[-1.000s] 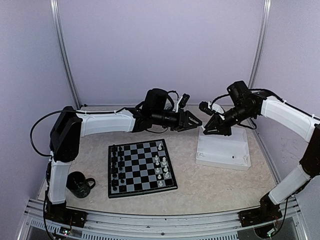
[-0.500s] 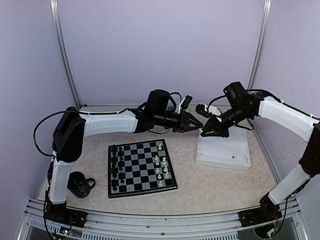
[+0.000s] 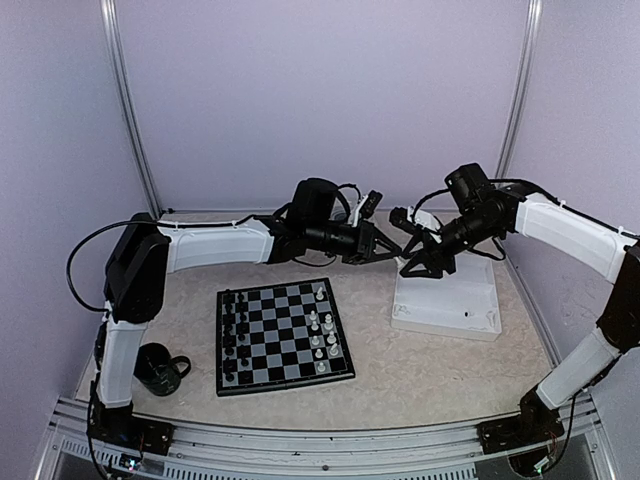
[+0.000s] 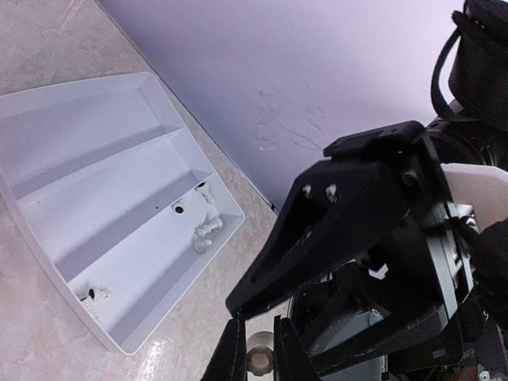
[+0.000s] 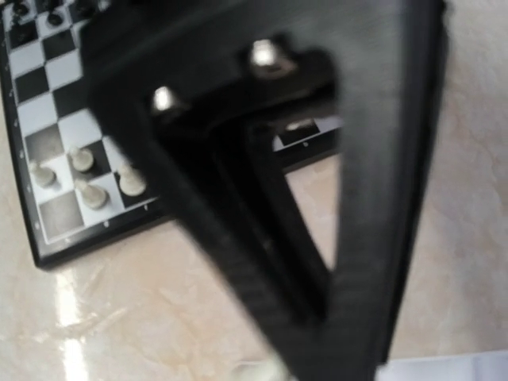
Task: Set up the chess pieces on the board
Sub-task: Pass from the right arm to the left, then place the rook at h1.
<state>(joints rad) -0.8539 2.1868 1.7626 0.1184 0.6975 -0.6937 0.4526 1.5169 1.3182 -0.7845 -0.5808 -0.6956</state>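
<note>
Dark mug sits near left. Just right of it is the board, with black pieces down its left columns and white pieces on its right side. Your left gripper is in the air beyond the board's far right corner, pinched tight on one white piece. Your right gripper meets it tip to tip, jaws parted, gripping nothing. White tray lies to the right, with a few loose pieces in one compartment.
</note>
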